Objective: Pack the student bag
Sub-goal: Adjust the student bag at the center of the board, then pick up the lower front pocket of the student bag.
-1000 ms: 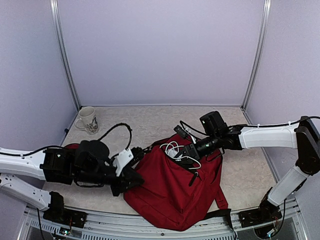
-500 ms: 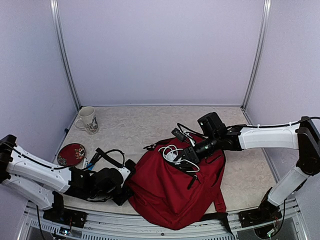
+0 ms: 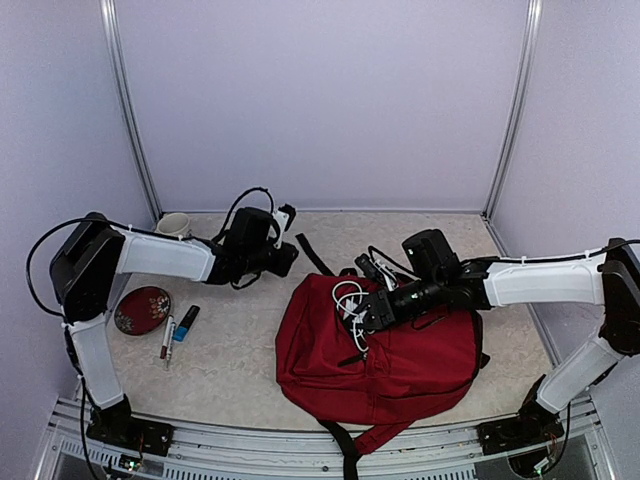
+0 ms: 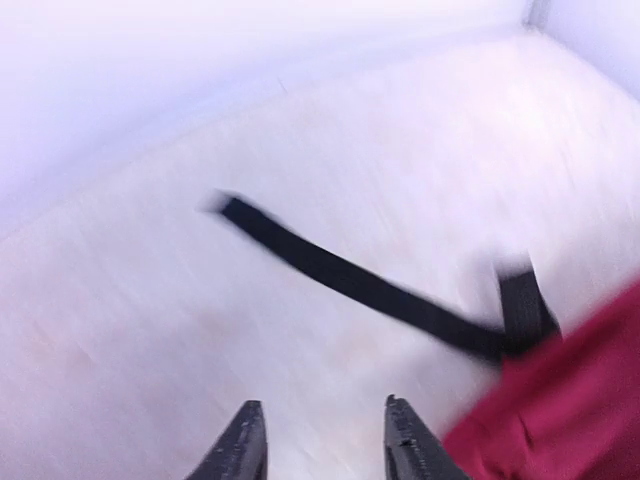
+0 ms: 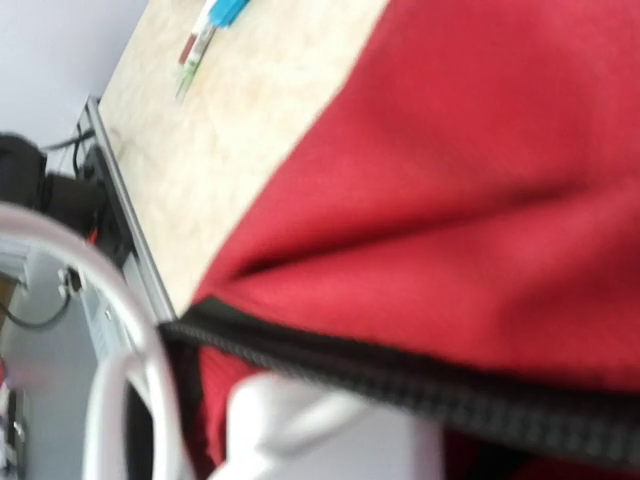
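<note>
The dark-red student bag [image 3: 400,360] lies on the table at centre right, its zipped opening facing the back left. My right gripper [image 3: 366,312] is at that opening and holds a white charger [image 5: 330,430] with a looped white cable [image 3: 345,297]. The bag's red fabric [image 5: 480,200] and black zipper [image 5: 420,380] fill the right wrist view, and my fingers are hidden there. My left gripper [image 3: 287,256] is open and empty at the back, just left of a black bag strap [image 3: 312,255]. In the left wrist view the gripper [image 4: 325,440] hovers over bare table near the strap [image 4: 350,280] and the bag's edge [image 4: 560,420].
A white mug [image 3: 174,222] stands at the back left, partly behind my left arm. A red plate [image 3: 142,308] lies at the left, with a red-tipped pen [image 3: 167,337] and a blue marker [image 3: 187,322] beside it. Walls close in the back and sides.
My left arm has let go at the bag's front left and swung to the back near the mug. The bag has settled flatter and to the right. The right gripper shifted slightly.
</note>
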